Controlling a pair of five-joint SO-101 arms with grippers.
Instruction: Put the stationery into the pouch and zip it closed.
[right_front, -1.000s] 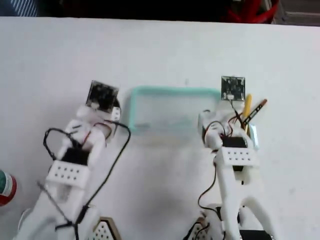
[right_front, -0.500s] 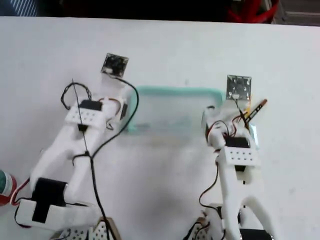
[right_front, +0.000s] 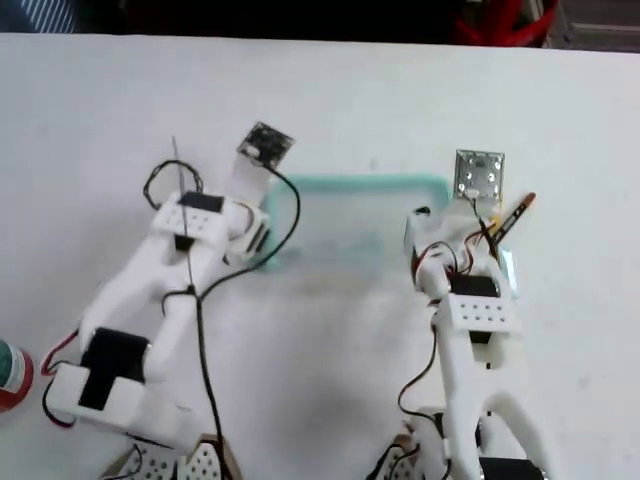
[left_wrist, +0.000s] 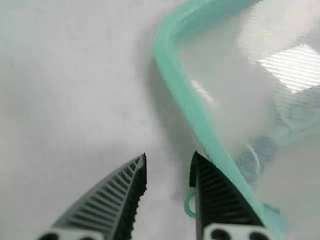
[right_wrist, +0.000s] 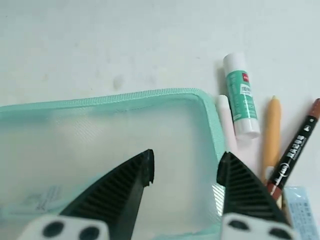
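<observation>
Hovering with your left tool spread at one corner of the pouch and your right tool spread over the opposite end, you look placed to grip it and open it, since the stationery lies just beside it, not yet inside.

Clear mesh pouch, teal edging, lying flat; glue stick, orange pen, marker just beside.

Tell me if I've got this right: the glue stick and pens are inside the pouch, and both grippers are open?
Not quite: the glue stick and pens lie on the table beside the pouch, as the right wrist view shows. The left gripper and right gripper are open.
</observation>
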